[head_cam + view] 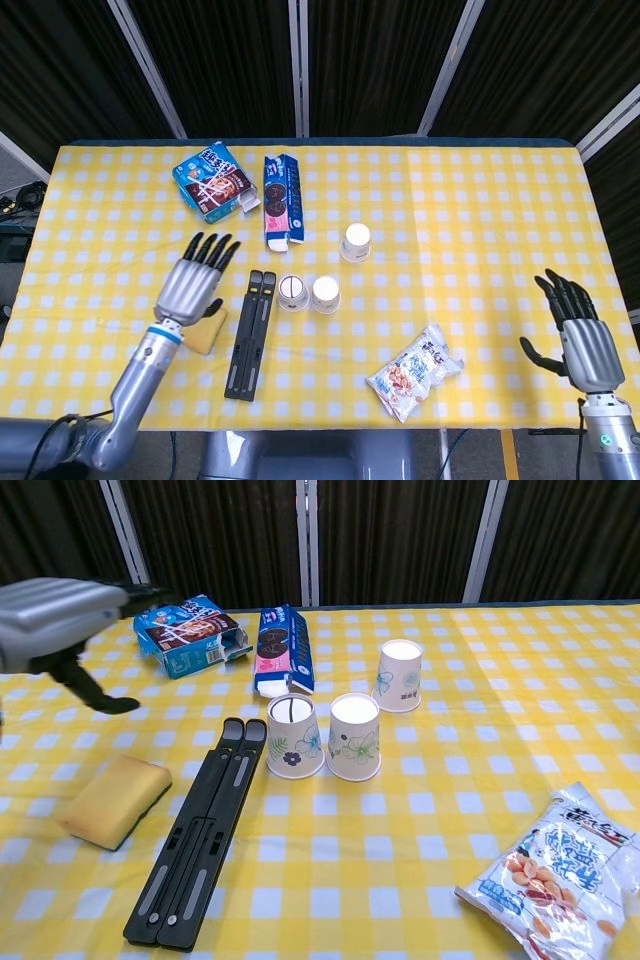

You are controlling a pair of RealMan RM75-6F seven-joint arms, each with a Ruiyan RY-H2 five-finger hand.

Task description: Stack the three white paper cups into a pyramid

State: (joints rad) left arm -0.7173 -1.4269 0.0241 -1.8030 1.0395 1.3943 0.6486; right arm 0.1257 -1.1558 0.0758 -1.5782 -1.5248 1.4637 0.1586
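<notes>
Three white paper cups with flower prints stand upside down on the yellow checked table (480, 200). Two of them, the left cup (292, 293) (294, 736) and the middle cup (325, 294) (354, 736), stand side by side and touch. The third cup (355, 241) (399, 675) stands apart behind them to the right. My left hand (194, 280) (62, 630) hovers well left of the cups, fingers spread, holding nothing. At the table's right front edge my right hand (575, 340) is open and empty.
A black folding stand (250, 333) (200, 830) lies just left of the cups. A yellow sponge (207, 331) (112, 800) sits beside it. Two snack boxes (213, 181) (282, 197) lie at the back left, and a snack bag (414, 372) (556, 868) at the front right.
</notes>
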